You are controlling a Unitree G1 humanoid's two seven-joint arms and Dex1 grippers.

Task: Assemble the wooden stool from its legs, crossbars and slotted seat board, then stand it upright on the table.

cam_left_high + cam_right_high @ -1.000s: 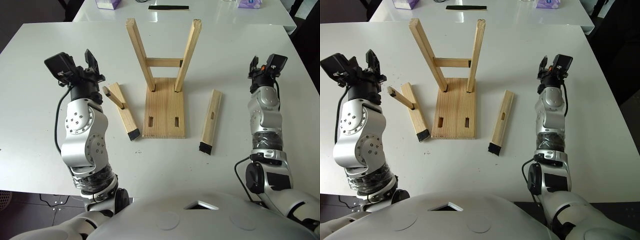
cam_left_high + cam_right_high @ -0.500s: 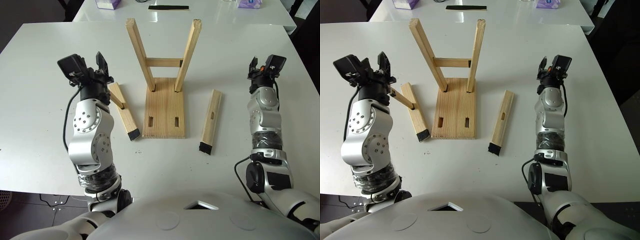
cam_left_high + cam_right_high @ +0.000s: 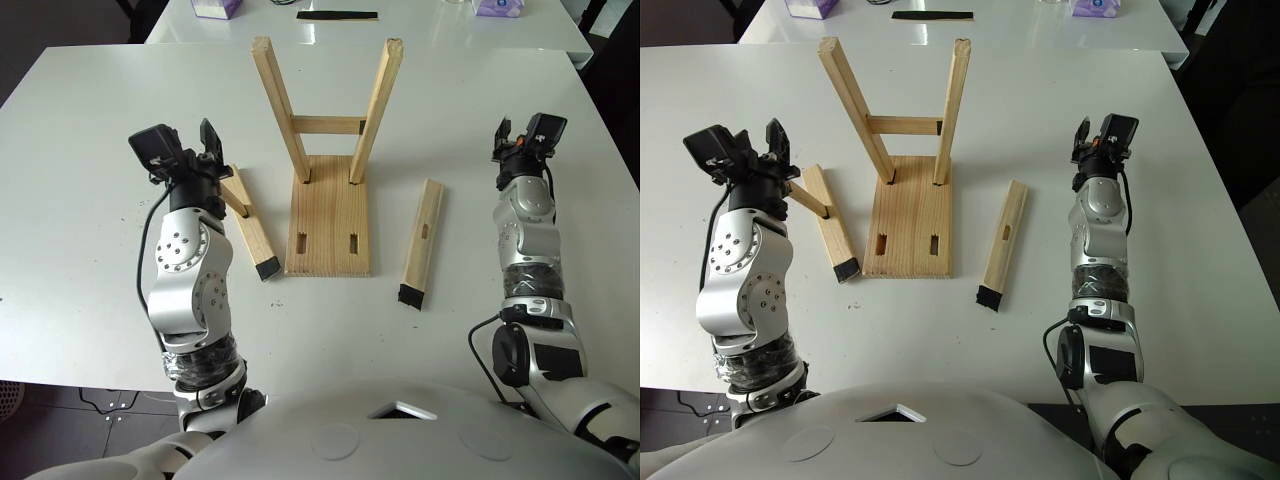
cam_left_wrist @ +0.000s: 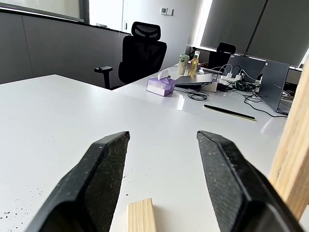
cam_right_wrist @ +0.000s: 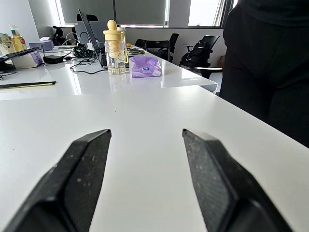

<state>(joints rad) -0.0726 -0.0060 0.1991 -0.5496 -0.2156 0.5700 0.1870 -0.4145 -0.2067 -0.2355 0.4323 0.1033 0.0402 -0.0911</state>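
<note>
The slotted seat board lies flat mid-table. Two legs joined by a crossbar stand in its far slots, and its two near slots are bare. To its left lies a leg with a crossbar stub; the stub's end shows below the fingers in the left wrist view. My left gripper hovers open just left of that stub. A loose leg lies to the board's right. My right gripper is open near the table's right side, holding nothing.
A second table behind carries a black strip, tissue boxes and a bottle. The table's right edge runs close to my right arm. Bare white tabletop lies between the board and the near edge.
My left arm has swung right, bringing its open gripper close to the leg with the crossbar stub. The right gripper has hardly shifted.
</note>
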